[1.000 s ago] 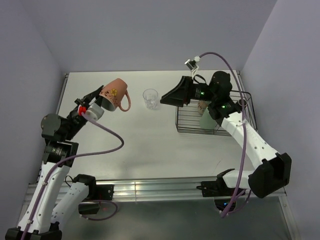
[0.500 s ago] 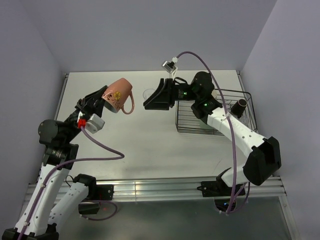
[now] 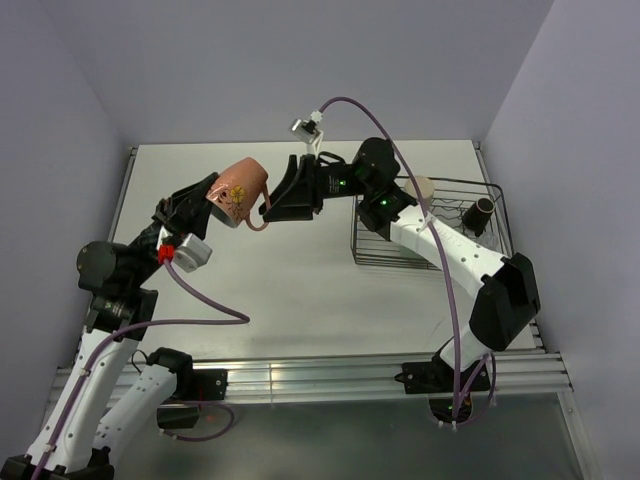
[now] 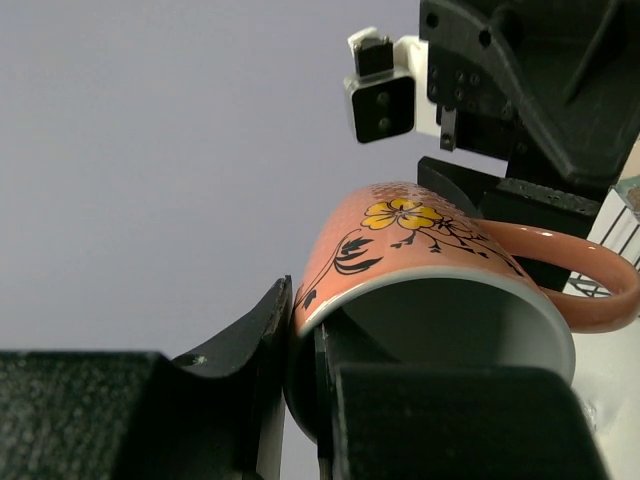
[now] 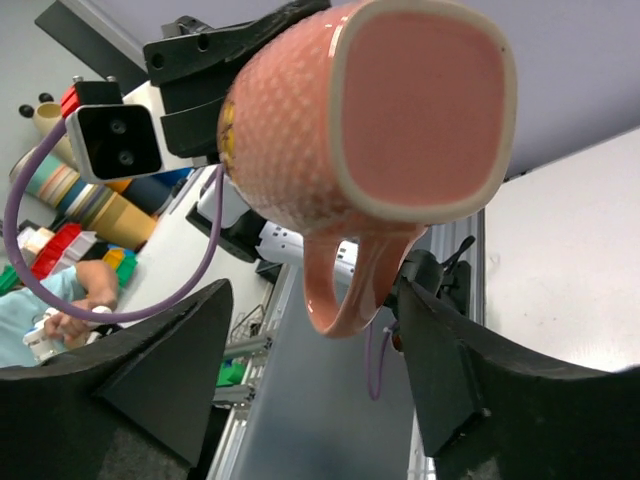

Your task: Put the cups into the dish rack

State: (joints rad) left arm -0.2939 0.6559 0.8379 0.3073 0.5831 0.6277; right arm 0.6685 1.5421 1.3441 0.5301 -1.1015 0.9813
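As the left tool [image 3: 212, 197] grips it, pinkish mug [image 3: 240, 188] points base rightward.

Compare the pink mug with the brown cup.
The pink mug hangs tilted in the air, gripped at its rim by the left hand; the brown cup rests in the dish rack. The mug carries a yellow flower print; the cup looks plain and dark. Neither touches the table.
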